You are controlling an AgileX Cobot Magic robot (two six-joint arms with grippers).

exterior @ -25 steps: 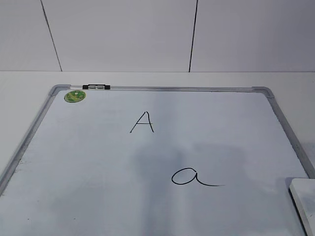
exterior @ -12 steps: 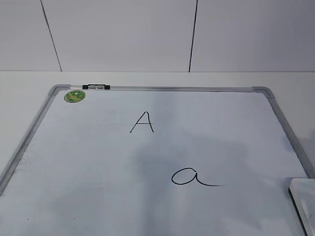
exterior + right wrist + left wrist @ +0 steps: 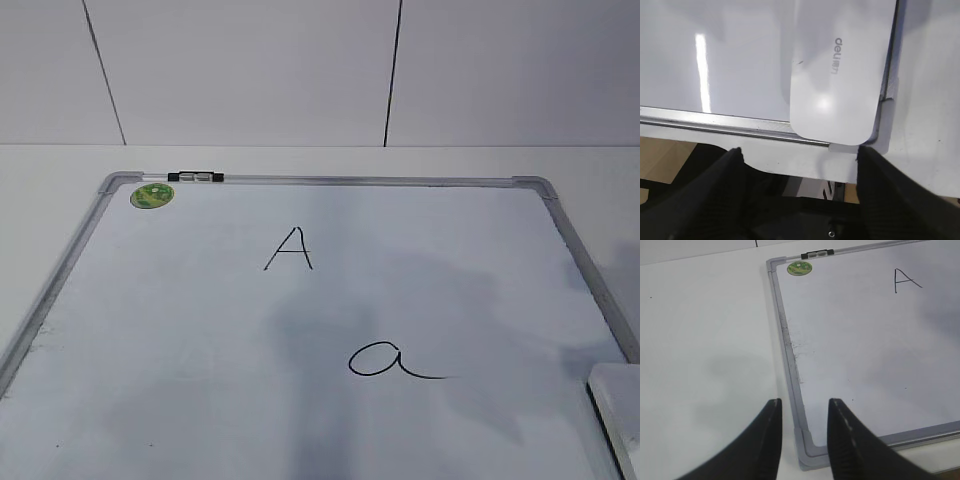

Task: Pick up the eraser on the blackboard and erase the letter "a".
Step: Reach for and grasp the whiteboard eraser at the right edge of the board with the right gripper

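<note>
The blackboard is a white board with a silver-grey frame lying flat on the table. The letter "a", in cursive black marker, is right of the board's middle, nearer the front. The eraser, a white block, lies at the board's near right corner, cut off by the picture's edge. In the right wrist view the eraser shows grey print, and my right gripper is wide open and empty, just short of the eraser's near end. My left gripper is open and empty above the board's near left corner. Neither gripper shows in the exterior view.
A capital "A" is written above and left of the "a". A round green sticker and a small black-and-clear marker sit at the board's far left corner. The table's front edge runs just below the board's frame.
A faint shadow on the right part of the board has shifted and darkened near the eraser. The eraser and the writing have not moved.
</note>
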